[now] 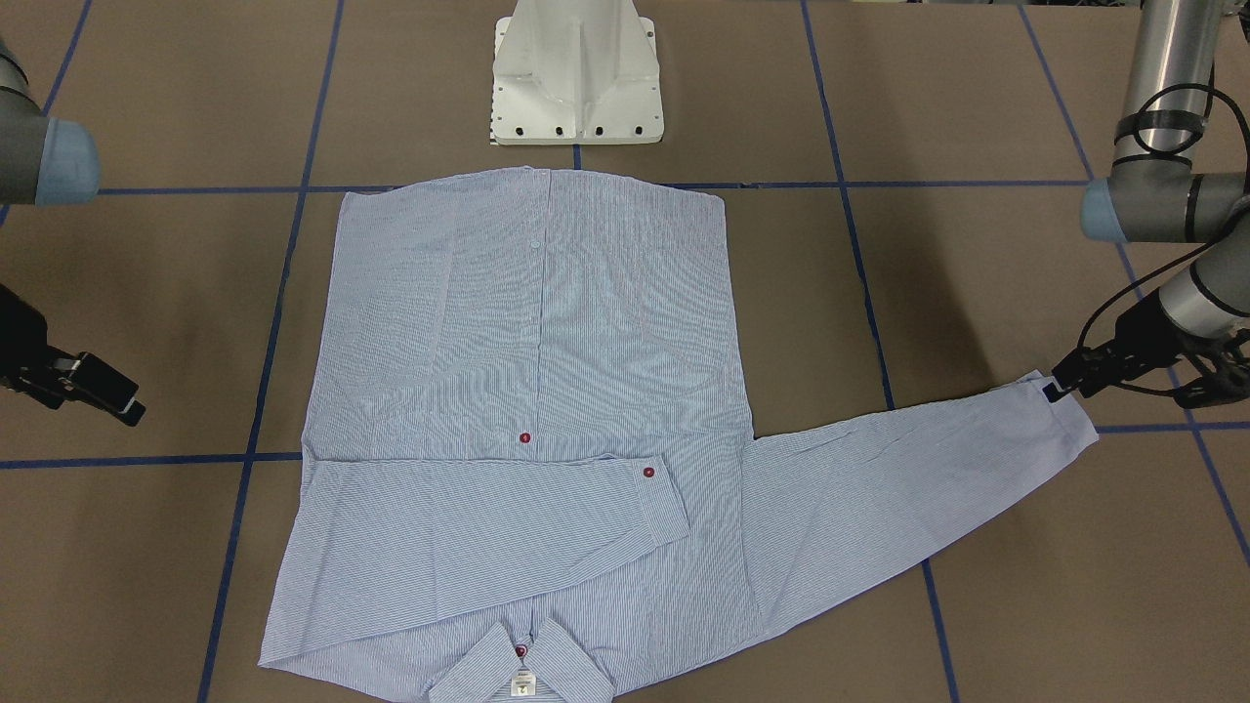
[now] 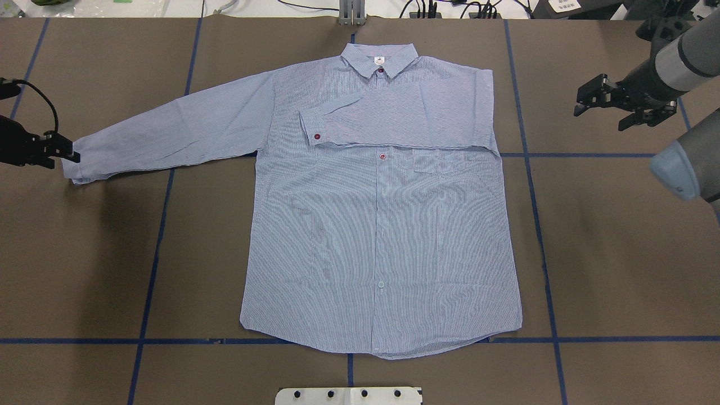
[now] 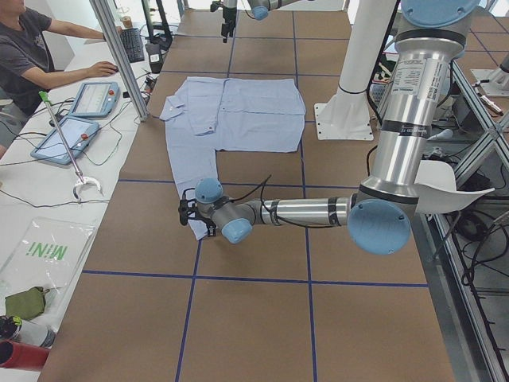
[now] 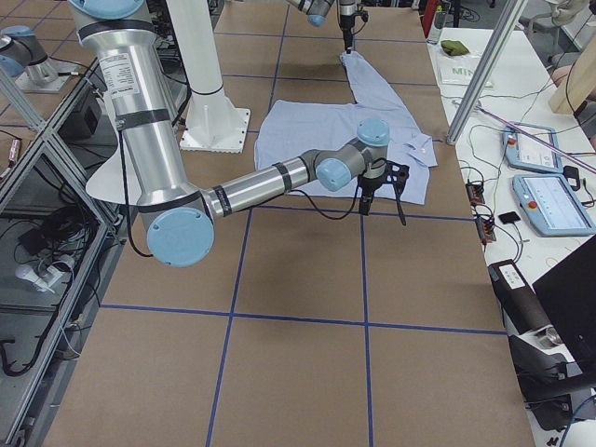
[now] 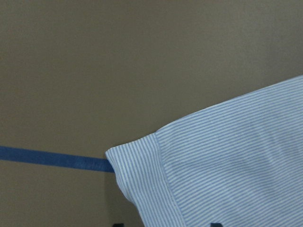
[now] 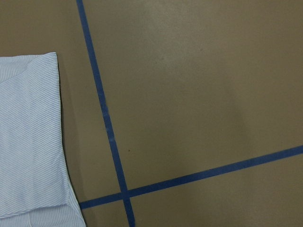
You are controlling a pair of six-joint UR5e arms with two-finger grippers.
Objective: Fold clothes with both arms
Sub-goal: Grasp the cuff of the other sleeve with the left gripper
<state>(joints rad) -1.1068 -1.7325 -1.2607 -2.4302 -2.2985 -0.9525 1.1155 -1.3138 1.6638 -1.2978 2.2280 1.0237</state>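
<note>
Front-facing view: the shirt [image 1: 527, 322] lies flat on the surface [image 1: 977, 127], buttons up. One folded sleeve [image 1: 469, 527] already crosses the chest just below the collar [image 1: 522, 669]. The outstretched sleeve [image 1: 879, 478] runs sideways, well out from the collar, and the left claw [image 1: 1060, 383] sits right on its cuff [image 1: 1069, 420]. The right claw [image 1: 98, 391] hangs off the opposite side, apart from the cloth.

Overhead: the left claw is closing on the cuff's end, and a shadow under that sleeve suggests it is raised. The right claw, about level with the collar but well to the side, has its jaws spread wide and empty.

Left side view: the left arm [image 3: 302, 211] reaches low to the cuff, far from the collar.

Right side view: the right arm [image 4: 270, 182] holds its claw near the collar end, off the cloth.

Left wrist: the cuff corner runs down to the frame's bottom edge.

Right wrist: only a shirt edge and tape lines [image 6: 106, 127].

So the second sleeve fold is in hand, I'd say. Next, the cuff needs lifting and carrying towards the collar, then laying across the chest without dragging the body.
</note>
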